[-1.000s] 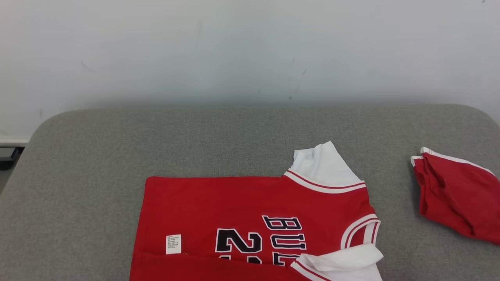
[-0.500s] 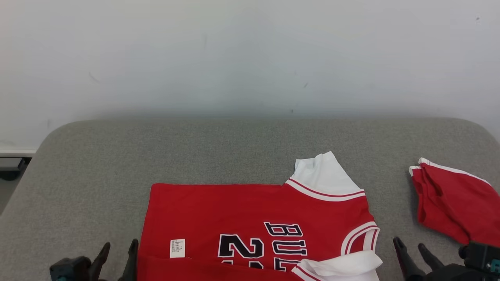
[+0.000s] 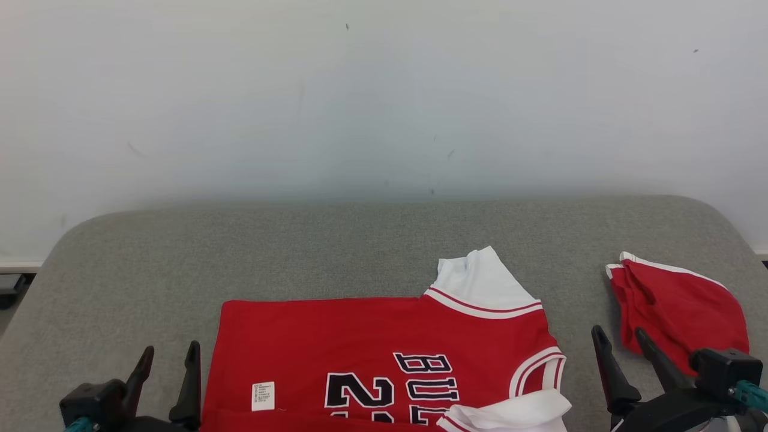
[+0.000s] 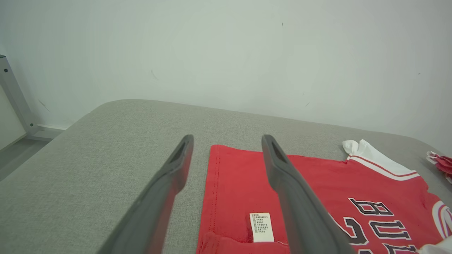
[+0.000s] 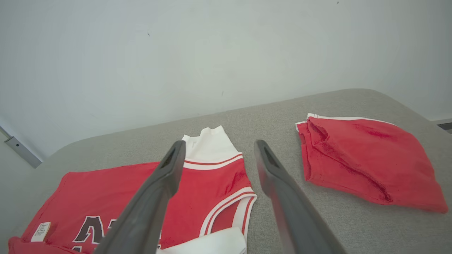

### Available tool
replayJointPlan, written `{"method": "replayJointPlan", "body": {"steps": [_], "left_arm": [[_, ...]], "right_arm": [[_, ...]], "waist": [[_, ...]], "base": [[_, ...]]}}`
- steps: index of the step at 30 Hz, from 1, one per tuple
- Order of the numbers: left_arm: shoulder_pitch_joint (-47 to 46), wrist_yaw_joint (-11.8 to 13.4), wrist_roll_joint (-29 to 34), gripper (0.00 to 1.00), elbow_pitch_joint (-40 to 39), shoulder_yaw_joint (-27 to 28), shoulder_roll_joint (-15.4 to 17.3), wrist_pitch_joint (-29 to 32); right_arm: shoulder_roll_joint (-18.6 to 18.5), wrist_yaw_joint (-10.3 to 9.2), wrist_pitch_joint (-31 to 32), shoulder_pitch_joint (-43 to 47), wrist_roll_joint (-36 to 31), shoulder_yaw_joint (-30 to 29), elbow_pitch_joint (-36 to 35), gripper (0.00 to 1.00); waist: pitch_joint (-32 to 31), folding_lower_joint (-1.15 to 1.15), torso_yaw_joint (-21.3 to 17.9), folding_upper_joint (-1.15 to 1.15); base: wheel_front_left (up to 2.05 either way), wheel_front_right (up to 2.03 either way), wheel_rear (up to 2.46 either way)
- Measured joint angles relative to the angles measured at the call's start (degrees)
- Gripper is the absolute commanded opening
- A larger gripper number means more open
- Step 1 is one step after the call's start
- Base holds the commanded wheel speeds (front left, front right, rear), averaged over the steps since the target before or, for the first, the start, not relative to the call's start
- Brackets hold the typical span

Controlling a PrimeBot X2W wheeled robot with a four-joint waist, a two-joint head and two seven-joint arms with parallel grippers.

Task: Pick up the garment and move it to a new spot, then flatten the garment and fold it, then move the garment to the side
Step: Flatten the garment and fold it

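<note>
The left pincer (image 3: 170, 349) sits low at the robot's left, its two long dark fingers spread apart with nothing between them. Its inner finger is just beside the left edge of the red basketball jersey (image 3: 372, 336). In the left wrist view that edge runs up through the gap between the fingers, though whether they touch the cloth cannot be told. The right pincer (image 3: 618, 331) is at the lower right, its fingers likewise apart and empty. It stands between the jersey's striped neckline and a smaller crumpled red cloth with white edging (image 3: 678, 306), which lies well apart from the jersey. The jersey lies spread on the grey fabric-covered surface (image 3: 300, 252), at the middle of its near side. It has black, white-outlined letters and numerals on its body. One white sleeve (image 3: 480, 279) points toward the back, and the other is folded over the body at the near edge. A small white care label (image 3: 263, 396) lies near its left side. A pale, scuffed wall (image 3: 384, 90) rises behind the surface.
</note>
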Motion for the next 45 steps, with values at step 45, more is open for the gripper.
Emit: {"method": "replayJointPlan", "body": {"steps": [45], "left_arm": [[1.9,1.1,2.9,1.00,-1.8,0.7,-1.4,6.4]], "right_arm": [[-3.1,5.65,-6.9,-4.4,-3.4,2.8,8.0,1.00]], "waist": [[4.0,0.00,-1.6,0.00]], "base": [[0.00,0.00,0.00]]}}
